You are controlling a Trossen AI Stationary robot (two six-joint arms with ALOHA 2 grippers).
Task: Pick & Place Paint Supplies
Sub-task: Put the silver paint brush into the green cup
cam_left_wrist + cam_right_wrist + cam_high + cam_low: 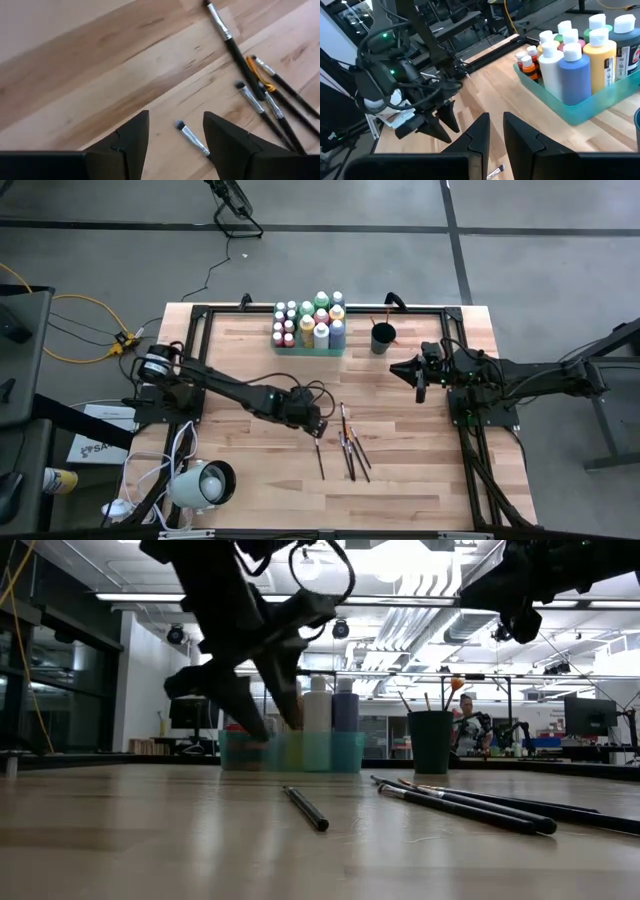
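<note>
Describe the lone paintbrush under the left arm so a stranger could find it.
On the wooden table, find the cluster of thin dark-handled paintbrushes near the middle. One paintbrush lies apart on their left, alone, by the left gripper, whose fingers are open.

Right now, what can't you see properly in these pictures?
- Lone paintbrush: in the left wrist view its handle is hidden behind a finger of the open left gripper.
- Small paint bottles: in the high view too tiny to read labels.
- Dark cup: in the low view its inside is hidden by its own wall.
- Green tray: cut off by the right wrist view's edge.
</note>
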